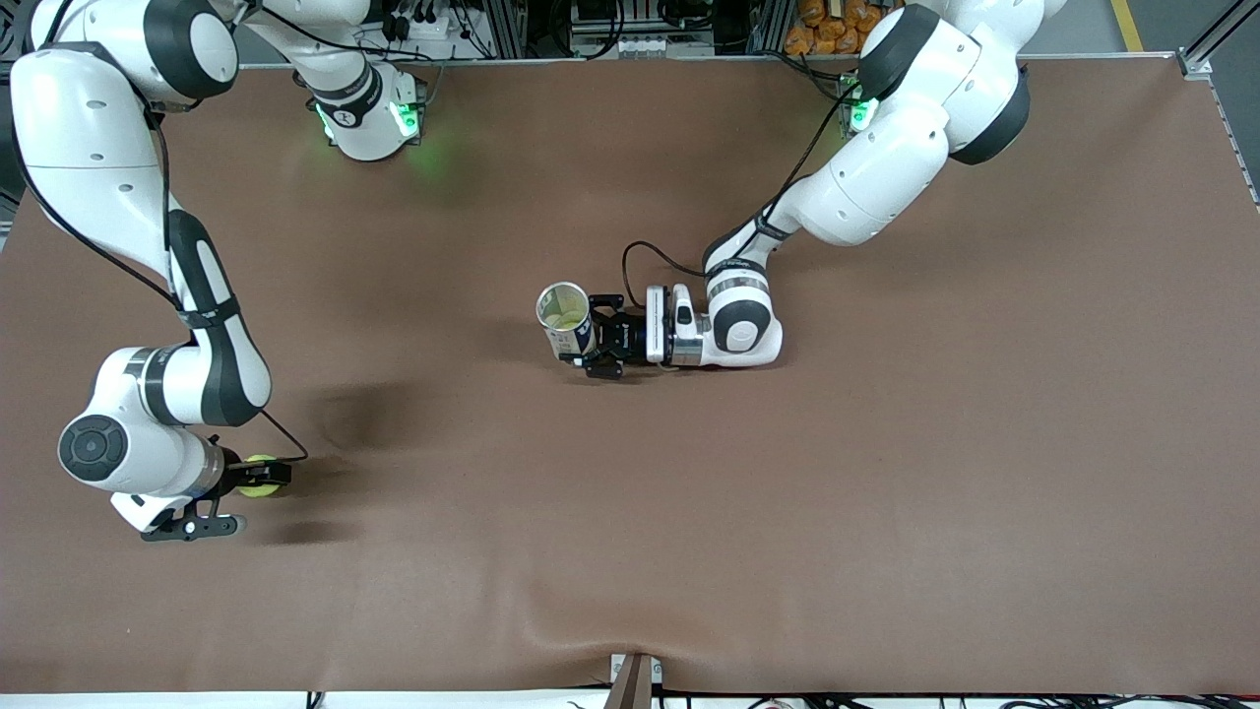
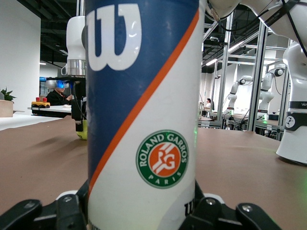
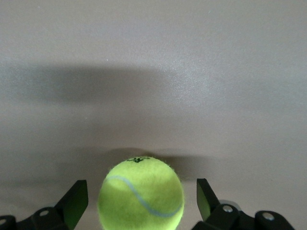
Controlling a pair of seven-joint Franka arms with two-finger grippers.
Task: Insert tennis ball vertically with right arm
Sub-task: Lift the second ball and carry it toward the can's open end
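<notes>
Reaching low past the middle of the brown table (image 1: 886, 473), my right gripper (image 3: 142, 200) straddles the yellow-green felt tennis ball (image 3: 141, 192), fingers (image 3: 74, 203) apart. Mid-table, my left gripper (image 1: 602, 345) clamps the upright blue-and-white tennis-ball can (image 1: 564, 317), mouth open.
</notes>
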